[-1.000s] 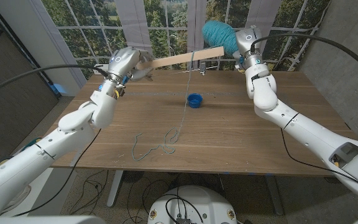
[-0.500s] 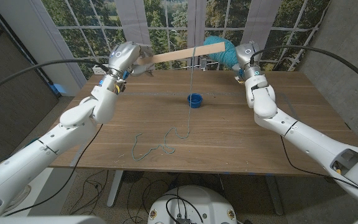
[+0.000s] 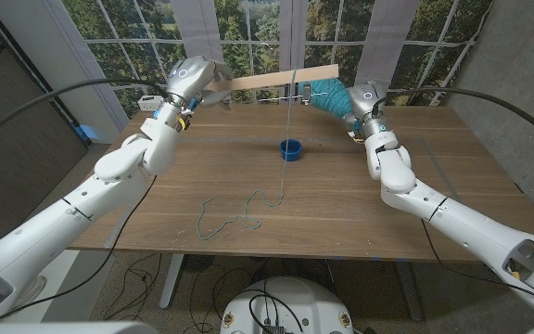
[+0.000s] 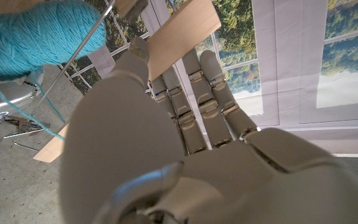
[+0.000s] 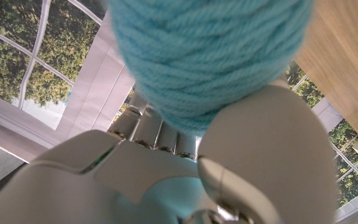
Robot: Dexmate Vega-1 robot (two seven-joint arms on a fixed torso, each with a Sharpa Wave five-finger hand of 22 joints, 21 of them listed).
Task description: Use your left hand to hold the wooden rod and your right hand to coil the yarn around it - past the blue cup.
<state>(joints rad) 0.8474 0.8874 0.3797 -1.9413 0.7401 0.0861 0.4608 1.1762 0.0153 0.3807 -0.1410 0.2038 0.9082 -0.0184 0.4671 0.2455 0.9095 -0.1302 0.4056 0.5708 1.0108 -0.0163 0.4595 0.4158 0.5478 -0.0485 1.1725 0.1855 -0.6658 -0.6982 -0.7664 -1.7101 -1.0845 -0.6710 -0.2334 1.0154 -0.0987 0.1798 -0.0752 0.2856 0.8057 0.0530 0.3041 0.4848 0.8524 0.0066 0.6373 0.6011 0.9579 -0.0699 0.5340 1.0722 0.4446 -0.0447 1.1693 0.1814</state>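
One wooden rod (image 3: 281, 81) — one yarn ball (image 3: 329, 94) — one blue cup (image 3: 291, 149).

Wooden rod (image 3: 281, 81): flat pale wood, matt, smooth, between fingers (image 4: 185, 93) of left hand (image 3: 193, 82). Yarn ball (image 5: 210, 53): teal, soft fuzzy fibre, twisted strands, against fingers of right hand (image 3: 360, 97). Hands: glossy white plastic shells, grey metal-look fingers. Blue cup (image 3: 290, 149): smooth plastic look. Table (image 3: 341, 204): matt wood grain.

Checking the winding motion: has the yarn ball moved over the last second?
Yes. The yarn ball in the right robot hand dropped from above the wooden rod to below its tip.
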